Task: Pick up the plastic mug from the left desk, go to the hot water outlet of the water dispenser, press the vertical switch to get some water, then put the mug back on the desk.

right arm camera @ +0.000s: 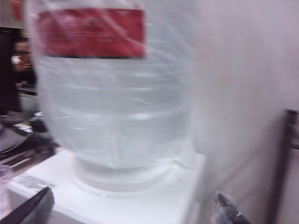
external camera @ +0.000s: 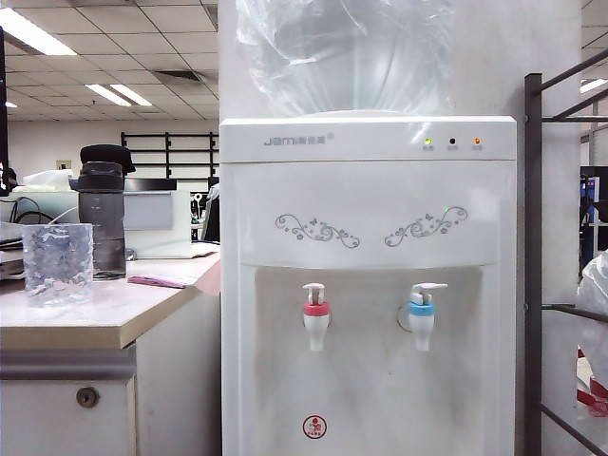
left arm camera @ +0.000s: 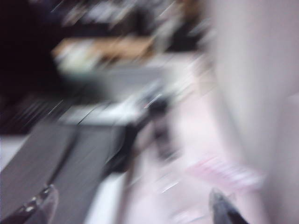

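- The plastic mug [external camera: 57, 263] stands upright on the left desk [external camera: 104, 318], near its front edge, just before a dark grey bottle [external camera: 103, 211]; nothing touches it.
- I judge we're at the very start: the mug is not yet picked up, and the hot water outlet [external camera: 315, 316] with its vertical switch [external camera: 313, 292] on the water dispenser [external camera: 369, 285] waits untouched.
- Next I need the left arm brought to the mug, fingers either side of its wall.
- Left gripper [left arm camera: 133, 212]: fingertips wide apart, empty, over a blurred desk scene.
- Right gripper [right arm camera: 135, 210]: fingertips likewise spread, empty, facing the clear water jug [right arm camera: 112, 93] atop the dispenser.
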